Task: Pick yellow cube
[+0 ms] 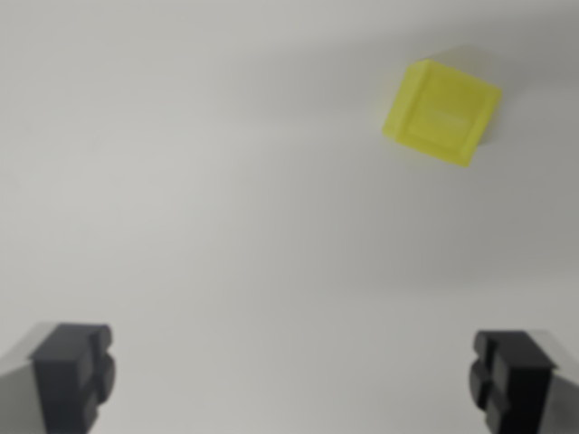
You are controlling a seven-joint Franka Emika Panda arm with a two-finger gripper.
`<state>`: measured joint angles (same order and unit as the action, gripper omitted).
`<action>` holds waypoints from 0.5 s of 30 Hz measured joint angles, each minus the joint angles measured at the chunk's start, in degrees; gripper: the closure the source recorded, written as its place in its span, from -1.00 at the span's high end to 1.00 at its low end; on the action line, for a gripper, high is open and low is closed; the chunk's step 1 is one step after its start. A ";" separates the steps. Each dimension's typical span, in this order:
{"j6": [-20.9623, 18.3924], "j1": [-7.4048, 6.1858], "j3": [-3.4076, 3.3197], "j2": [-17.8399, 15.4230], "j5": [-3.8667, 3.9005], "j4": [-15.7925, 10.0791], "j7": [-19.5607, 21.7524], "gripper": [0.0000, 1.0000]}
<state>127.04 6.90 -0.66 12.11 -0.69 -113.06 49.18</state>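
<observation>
— Where does the one camera sit?
— On the wrist, looking down past the gripper (291, 384) onto a pale surface (226, 199).
— How near?
— Fairly close; the fingertips (72, 372) frame its bottom corners. No second view shares the scene.

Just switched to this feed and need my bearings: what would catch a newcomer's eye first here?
The small translucent yellow plastic cube stands out first, sitting alone in the upper part of the wrist view's right, turned at an angle on the plain white surface. Next come the two dark grey fingertips of the gripper at the bottom corners, spread wide apart with nothing between them, well short of the cube.
</observation>
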 joint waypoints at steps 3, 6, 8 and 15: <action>0.51 0.21 0.00 0.53 0.00 0.00 0.28 1.00; 1.03 0.43 0.00 1.09 0.00 0.00 0.57 1.00; 1.36 0.57 0.00 1.47 0.00 -0.01 0.76 1.00; 2.51 1.06 0.00 2.80 0.00 0.05 1.43 1.00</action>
<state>129.54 7.96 -0.66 14.91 -0.69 -113.01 50.61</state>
